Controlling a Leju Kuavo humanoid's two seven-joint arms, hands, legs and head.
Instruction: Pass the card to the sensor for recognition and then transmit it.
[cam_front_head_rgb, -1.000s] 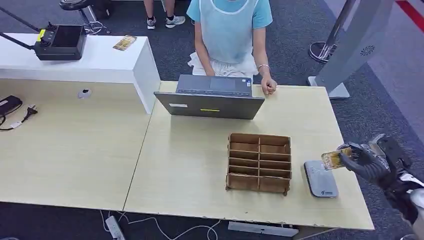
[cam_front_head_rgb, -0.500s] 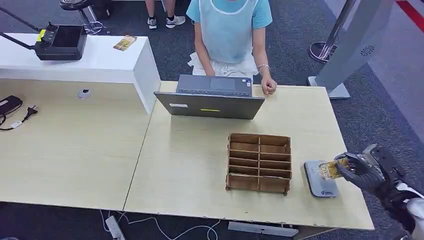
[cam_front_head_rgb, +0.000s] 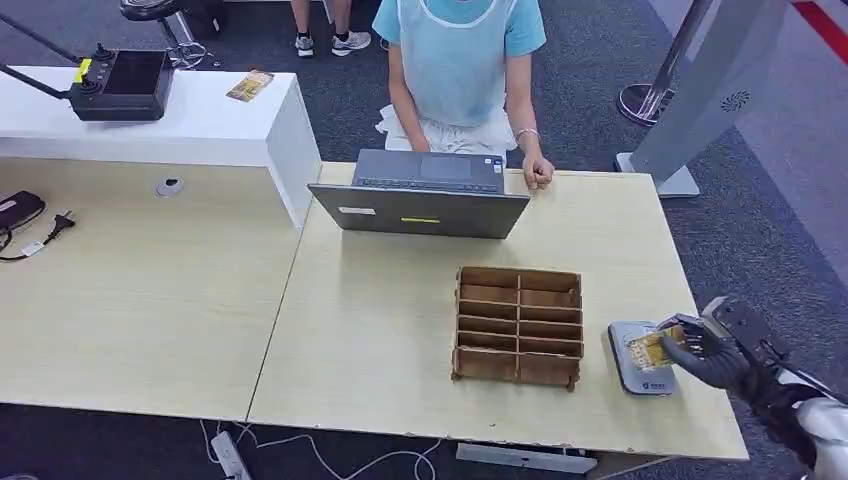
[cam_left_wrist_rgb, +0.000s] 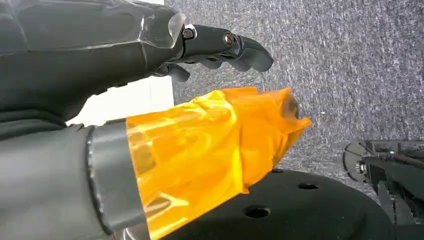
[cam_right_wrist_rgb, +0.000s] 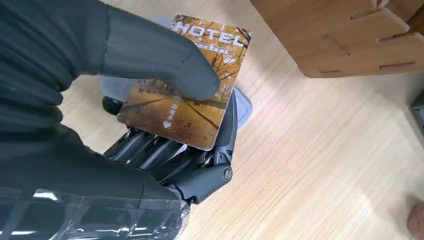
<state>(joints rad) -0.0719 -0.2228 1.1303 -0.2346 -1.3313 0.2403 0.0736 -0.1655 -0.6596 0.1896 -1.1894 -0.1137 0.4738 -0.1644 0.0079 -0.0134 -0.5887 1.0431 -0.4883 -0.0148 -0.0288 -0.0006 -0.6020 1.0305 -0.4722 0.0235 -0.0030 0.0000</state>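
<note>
One card (cam_front_head_rgb: 647, 349) is in play, seen at the lower right of the head view. The right hand (cam_front_head_rgb: 700, 352) grips it: in the right wrist view the thick thumb (cam_right_wrist_rgb: 165, 70) presses on the printed face of the card (cam_right_wrist_rgb: 187, 82) while the darker fingers (cam_right_wrist_rgb: 165, 152) support it from beneath. The face shows an autumn scene and the word "HOTEL". The card is held over the grey sensor (cam_front_head_rgb: 640, 358), which lies flat on the table (cam_front_head_rgb: 380, 330) just right of the wooden organizer (cam_front_head_rgb: 518, 325). Whether card and sensor touch cannot be told; in the right wrist view the sensor's rim (cam_right_wrist_rgb: 243, 107) shows past the card's edge.

The left hand (cam_left_wrist_rgb: 150, 100) appears in its wrist view above grey carpet, with nothing in its grasp. Its dark fingers (cam_left_wrist_rgb: 227, 47) are extended with a slight curl, apart from the thumb, which is wrapped in orange film (cam_left_wrist_rgb: 210, 150).

The organizer is an open brown grid of compartments near the centre of the frame. A laptop (cam_front_head_rgb: 420, 195) stands at the table's far edge, upper centre. A person in a light blue top (cam_front_head_rgb: 458, 70) sits behind it, one hand (cam_front_head_rgb: 538, 173) on the table beside it. At the upper left, a white counter (cam_front_head_rgb: 200, 120) carries a black controller (cam_front_head_rgb: 120, 85) and a second card (cam_front_head_rgb: 250, 85).
</note>
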